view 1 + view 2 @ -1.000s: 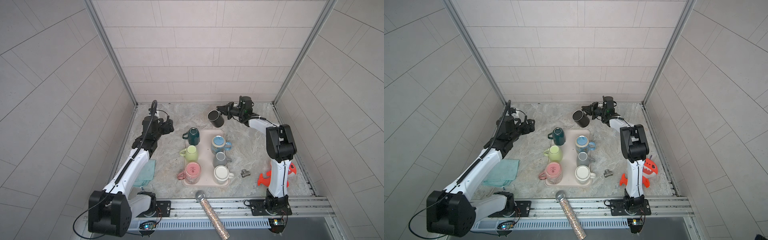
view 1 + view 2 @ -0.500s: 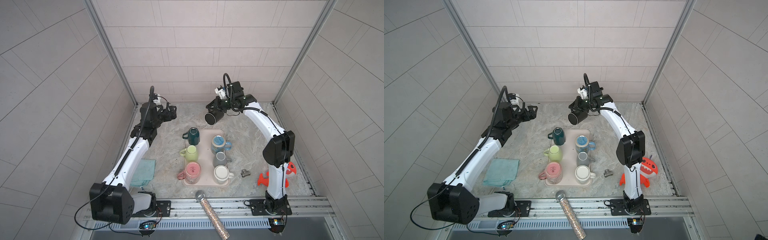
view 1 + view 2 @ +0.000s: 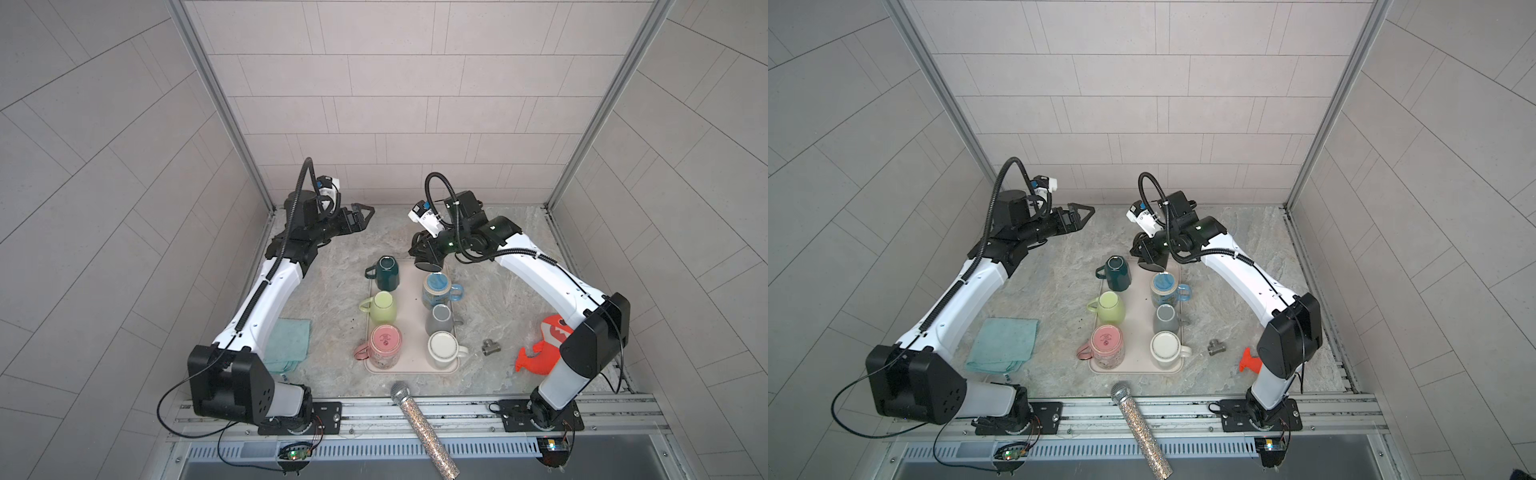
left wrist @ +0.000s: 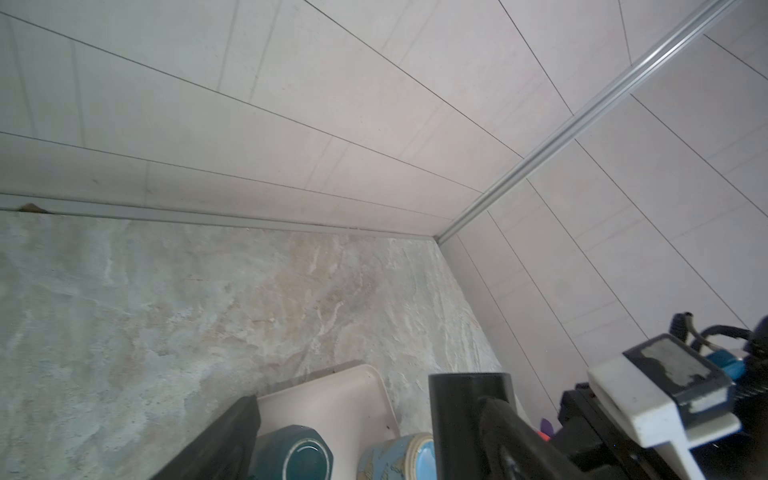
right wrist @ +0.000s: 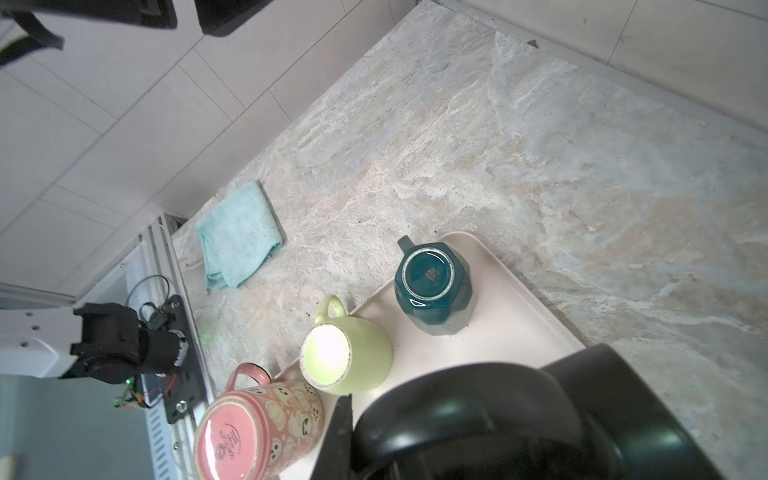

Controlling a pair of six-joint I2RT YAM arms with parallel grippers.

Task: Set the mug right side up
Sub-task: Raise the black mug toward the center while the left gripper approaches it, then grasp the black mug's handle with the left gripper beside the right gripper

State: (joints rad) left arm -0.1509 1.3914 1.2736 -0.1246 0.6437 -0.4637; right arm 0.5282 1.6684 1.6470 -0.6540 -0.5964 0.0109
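Both jaws of the right gripper [image 3: 420, 252] are closed tight on the black mug [image 3: 430, 262], held over the far right corner of the tray [image 3: 411, 316]. Whether its mouth faces up or down cannot be told. Just left of it on the tray the dark green mug [image 3: 386, 272] stands bottom up, and just nearer the blue mug [image 3: 436, 289] stands bottom up. At the tray's near end the pink mug [image 3: 385, 345] is bottom up beside the white mug [image 3: 442, 349]. The left gripper [image 3: 365, 213] hangs at the far left with its jaws spread wide and empty, well apart from the tray. A teal cloth [image 3: 291, 345] lies at the near left, and an orange fish toy [image 3: 544, 345] at the near right.
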